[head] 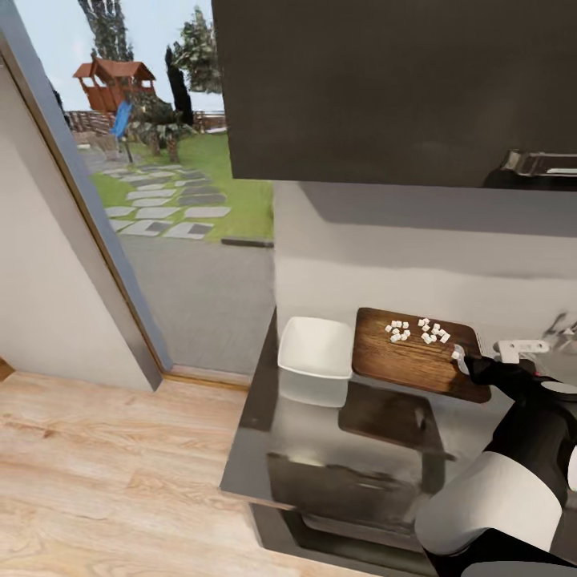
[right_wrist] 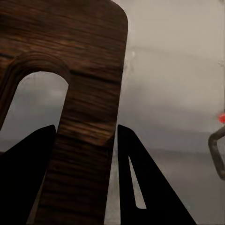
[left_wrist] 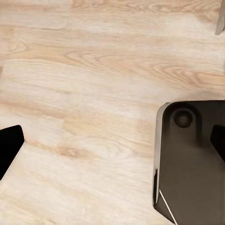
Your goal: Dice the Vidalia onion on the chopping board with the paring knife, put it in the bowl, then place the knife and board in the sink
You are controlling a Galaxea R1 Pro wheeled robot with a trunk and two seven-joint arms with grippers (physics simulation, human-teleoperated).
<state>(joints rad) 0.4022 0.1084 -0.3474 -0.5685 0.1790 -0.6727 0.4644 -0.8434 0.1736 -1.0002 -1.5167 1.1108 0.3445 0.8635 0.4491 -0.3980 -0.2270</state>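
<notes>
The brown chopping board [head: 413, 357] is over the grey countertop [head: 312, 457], its mirror image showing below it. Small white cubes of diced onion [head: 399, 330] lie scattered on its far half. My right gripper [head: 473, 367] is shut on the chopping board's right short edge; in the right wrist view the gripper [right_wrist: 86, 138] clamps the wooden strip [right_wrist: 89, 108] beside the handle slot. The white square bowl [head: 315, 346] stands just left of the board. My left gripper [left_wrist: 115, 145] hangs open over the floor. The paring knife is out of view.
A chrome tap [right_wrist: 216, 145] with a red knob stands right of the board, at the sink's edge. A dark wall cabinet [head: 385, 88] hangs overhead. The countertop's left end meets a glass door [head: 160, 200] and wooden floor [head: 104, 465]. My base [left_wrist: 192, 164] is below the left gripper.
</notes>
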